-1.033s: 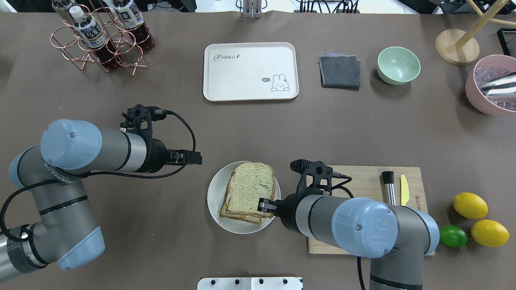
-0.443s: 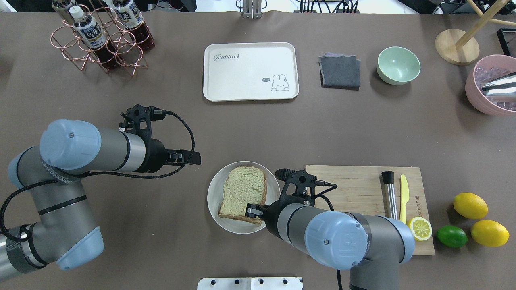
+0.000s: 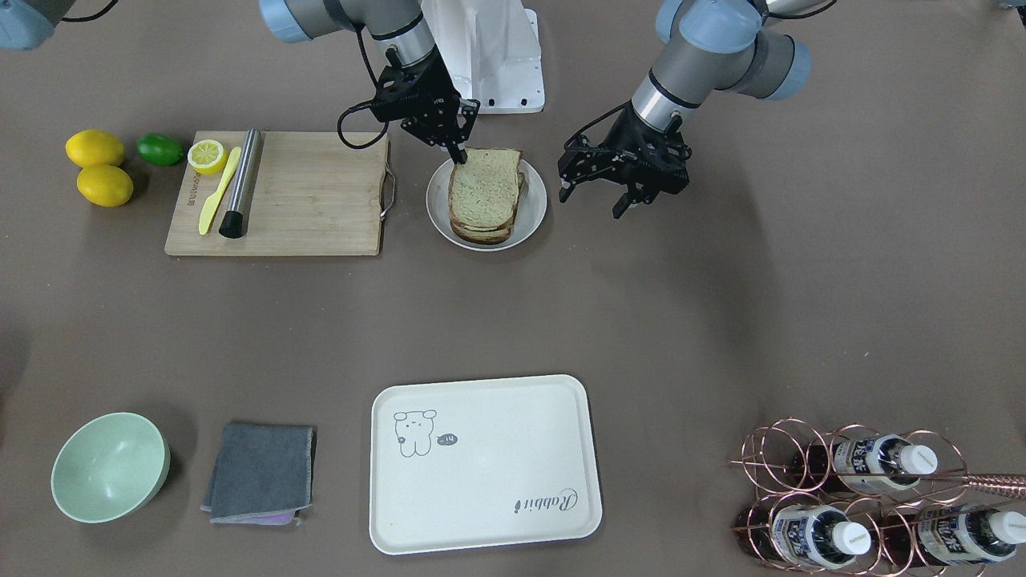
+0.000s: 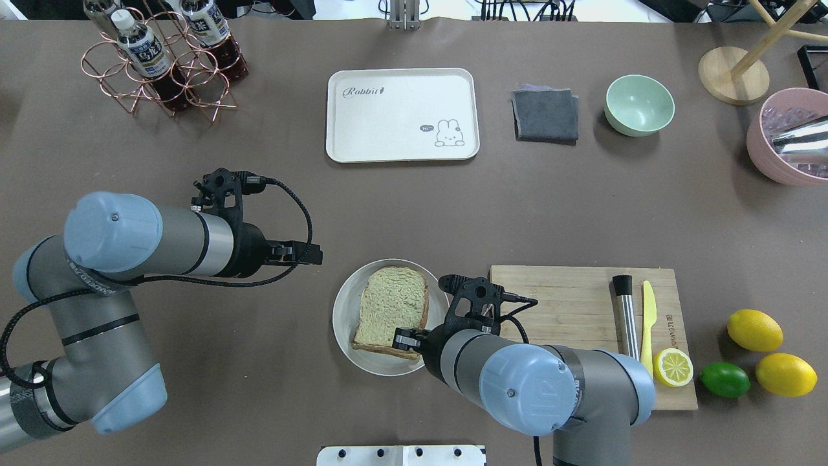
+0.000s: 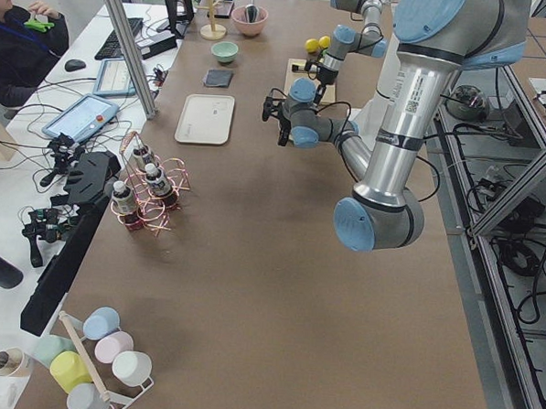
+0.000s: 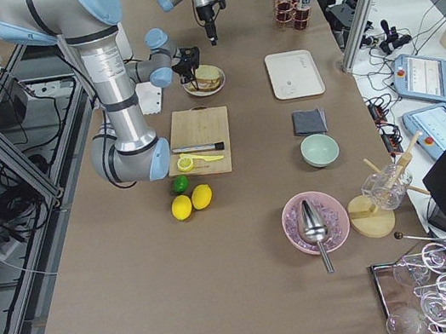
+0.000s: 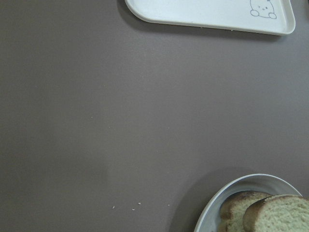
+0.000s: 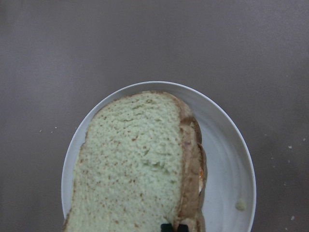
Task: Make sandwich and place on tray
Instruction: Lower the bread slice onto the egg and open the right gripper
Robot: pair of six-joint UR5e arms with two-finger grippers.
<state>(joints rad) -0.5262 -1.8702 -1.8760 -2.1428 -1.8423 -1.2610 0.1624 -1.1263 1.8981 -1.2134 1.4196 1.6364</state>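
Observation:
The sandwich (image 4: 391, 310) lies on a round white plate (image 4: 343, 323); its top slice lies over the lower one, with a trace of orange at the side in the right wrist view (image 8: 135, 164). My right gripper (image 4: 406, 338) is shut on the near right corner of the top slice, also seen from the front (image 3: 458, 156). My left gripper (image 3: 609, 196) is open and empty, hovering left of the plate, apart from it. The cream tray (image 4: 401, 116) lies empty at the table's far middle.
A wooden cutting board (image 4: 569, 298) with a muddler (image 4: 624, 310), yellow knife (image 4: 648, 307) and lemon half (image 4: 673, 367) lies right of the plate. Grey cloth (image 4: 546, 115) and green bowl (image 4: 639, 105) lie right of the tray. Bottle rack (image 4: 162, 58) far left.
My right gripper has moved left and down with the top slice, which now lies square over the lower slice. The lemon half has come into view. The left arm has not moved.

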